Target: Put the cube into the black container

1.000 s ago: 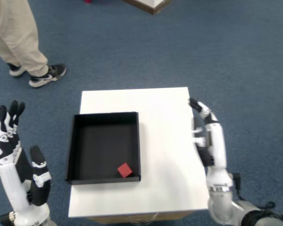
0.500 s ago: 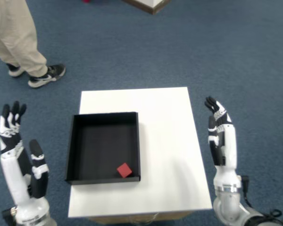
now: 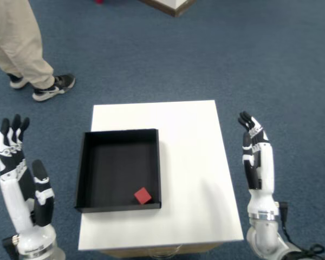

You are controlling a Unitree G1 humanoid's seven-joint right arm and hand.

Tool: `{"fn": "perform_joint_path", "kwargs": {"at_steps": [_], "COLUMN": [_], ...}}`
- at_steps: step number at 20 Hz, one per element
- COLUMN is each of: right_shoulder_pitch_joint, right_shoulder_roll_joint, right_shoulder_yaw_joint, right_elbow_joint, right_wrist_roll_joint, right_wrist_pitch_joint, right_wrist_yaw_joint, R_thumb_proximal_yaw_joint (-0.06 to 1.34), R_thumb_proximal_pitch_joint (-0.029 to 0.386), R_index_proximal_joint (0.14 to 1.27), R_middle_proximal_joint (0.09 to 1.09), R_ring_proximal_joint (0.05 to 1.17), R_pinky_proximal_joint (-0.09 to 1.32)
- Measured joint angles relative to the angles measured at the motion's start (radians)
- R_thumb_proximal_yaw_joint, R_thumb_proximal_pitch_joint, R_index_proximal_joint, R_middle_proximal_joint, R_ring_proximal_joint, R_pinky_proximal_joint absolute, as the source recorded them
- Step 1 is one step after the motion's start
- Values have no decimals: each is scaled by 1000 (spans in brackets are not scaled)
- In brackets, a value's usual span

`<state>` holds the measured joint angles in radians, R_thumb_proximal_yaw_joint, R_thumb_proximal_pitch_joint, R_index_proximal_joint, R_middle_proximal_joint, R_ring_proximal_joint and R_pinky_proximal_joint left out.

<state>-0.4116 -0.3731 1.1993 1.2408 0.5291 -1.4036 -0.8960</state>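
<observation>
The cube (image 3: 143,195) sat inside the container (image 3: 119,169), down in its near right corner, close to the front wall. The container was on the left part of the white bench (image 3: 189,162). The right hand (image 3: 255,162) was held up off the bench's right edge, over the blue carpet (image 3: 249,59), fingers (image 3: 246,122) straight and close together, holding nothing. The left hand (image 3: 19,184) was up on the other side, empty too. Someone's legs (image 3: 19,43) stood at the far left.
</observation>
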Motion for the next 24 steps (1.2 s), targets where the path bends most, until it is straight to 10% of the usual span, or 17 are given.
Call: {"fn": "perform_joint_path", "kwargs": {"at_steps": [24], "right_shoulder_pitch_joint": [24], "right_shoulder_roll_joint": [41], "right_shoulder_yaw_joint": [-48], "right_elbow_joint": [13], "right_wrist_roll_joint": [226], "right_wrist_pitch_joint": [-2], "right_wrist_yaw_joint": [286], "R_thumb_proximal_yaw_joint": [-26], "R_thumb_proximal_pitch_joint": [159], "R_index_proximal_joint": [290], "R_middle_proximal_joint": [269], "R_ring_proximal_joint": [293], "R_pinky_proximal_joint": [125]}}
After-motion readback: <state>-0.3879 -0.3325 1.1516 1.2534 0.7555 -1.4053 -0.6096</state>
